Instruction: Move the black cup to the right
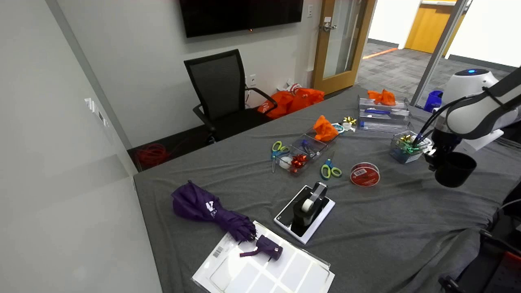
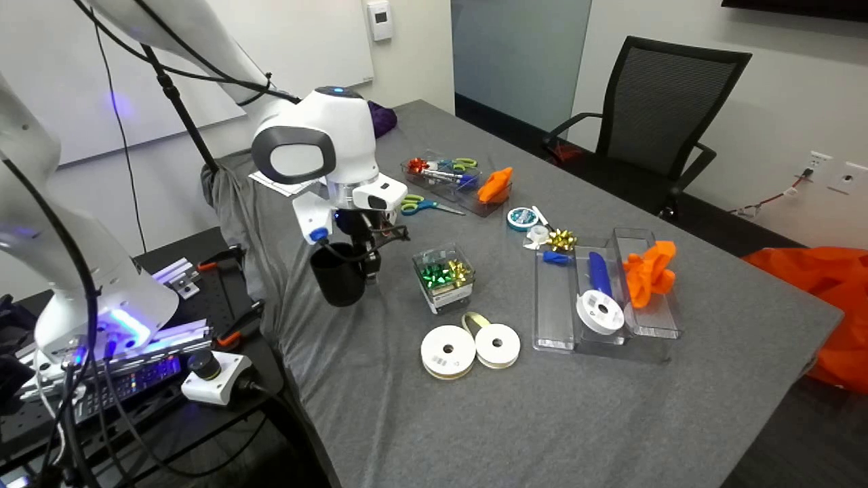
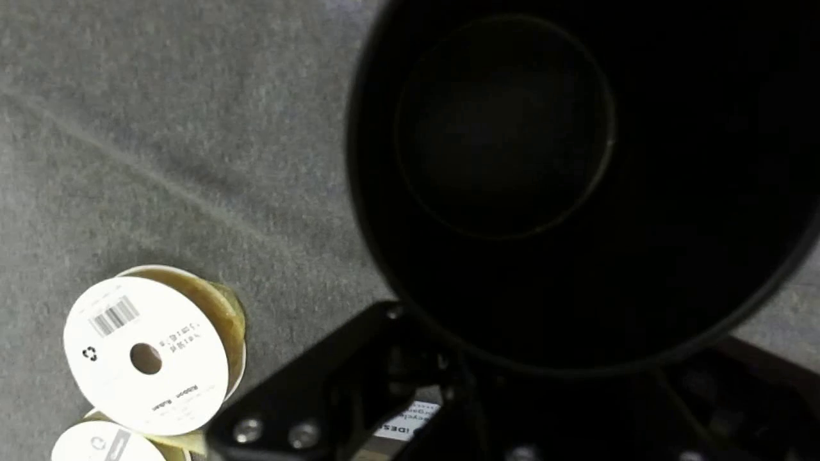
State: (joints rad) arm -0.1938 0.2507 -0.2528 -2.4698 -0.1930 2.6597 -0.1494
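Cup, black and cylindrical, is held at its side by the gripper, which seems closed; the contact is hidden. In an exterior view, the cup is seen at the left part of the grey surface, left of the clear box with bows. Whether its base is lifted cannot be told.

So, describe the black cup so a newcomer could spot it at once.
Find the grey-covered table, then the white robot arm over it. The black cup is in its claw; unlike the nearby clear bin of bows, it is plain, black and round.
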